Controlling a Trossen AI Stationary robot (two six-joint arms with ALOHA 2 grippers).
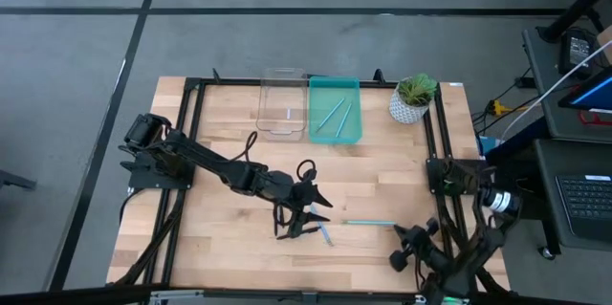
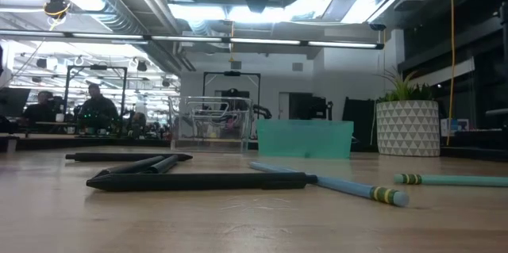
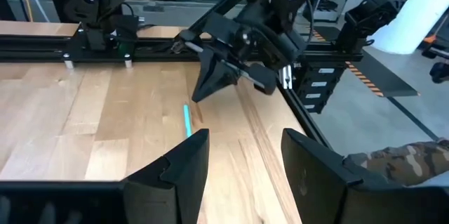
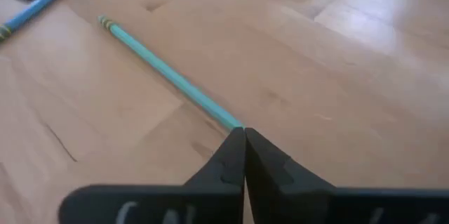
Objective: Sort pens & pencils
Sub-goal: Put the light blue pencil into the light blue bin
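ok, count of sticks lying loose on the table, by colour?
Teal pencils: 1
Blue pencils: 1
Black pens: 4
Total: 6

Open left pincer (image 3: 242, 164) above table (image 3: 84, 126), teal pencil (image 3: 187, 120) ahead.

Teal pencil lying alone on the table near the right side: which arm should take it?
Right, probably. The right gripper sits shut with its tips at the lone teal pencil's near end, so it needs only to open and close. The left gripper, open, hovers over the black pens farther away.
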